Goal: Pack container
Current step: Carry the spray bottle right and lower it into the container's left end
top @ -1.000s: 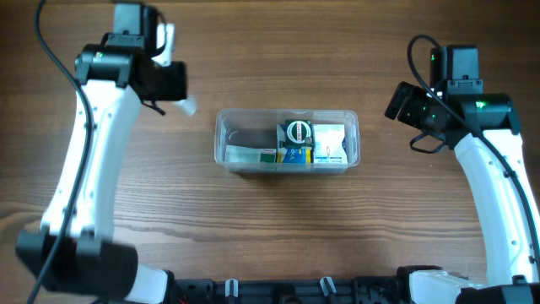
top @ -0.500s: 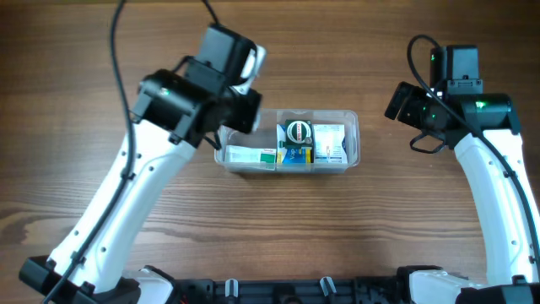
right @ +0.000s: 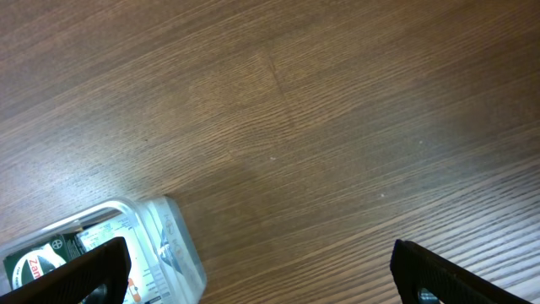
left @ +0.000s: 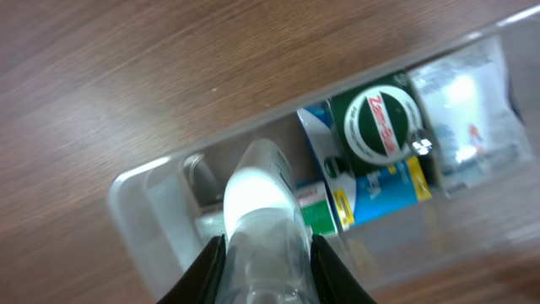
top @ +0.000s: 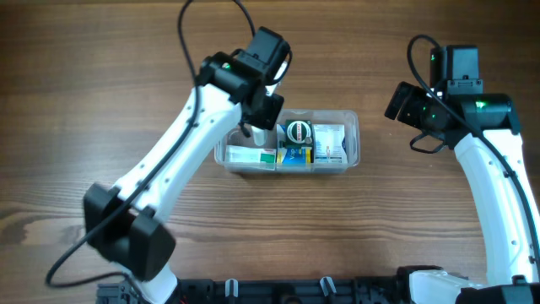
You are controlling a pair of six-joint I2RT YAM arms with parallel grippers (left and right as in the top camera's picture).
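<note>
The clear plastic container [top: 353, 142] stands in the middle of the table. It holds a square green box with a round white label [top: 297, 132], a blue and yellow box [top: 294, 154], a white box [top: 330, 143] and a green and white box [top: 253, 155]. My left gripper [top: 256, 127] hangs over the container's left half. In the left wrist view the left gripper [left: 266, 257] is shut on a clear bottle with a white end [left: 257, 198] that points down into the container [left: 139, 198]. My right gripper [top: 403, 103] is open and empty, right of the container [right: 173, 245].
Bare wooden table surrounds the container on all sides. The right wrist view shows open wood under the right gripper [right: 270, 274], with the container's right end at its lower left. The square green box also shows in the left wrist view [left: 377, 135].
My left arm has swung from the far left of the table to over the container's left half, carrying the clear bottle. The right arm has not moved.
</note>
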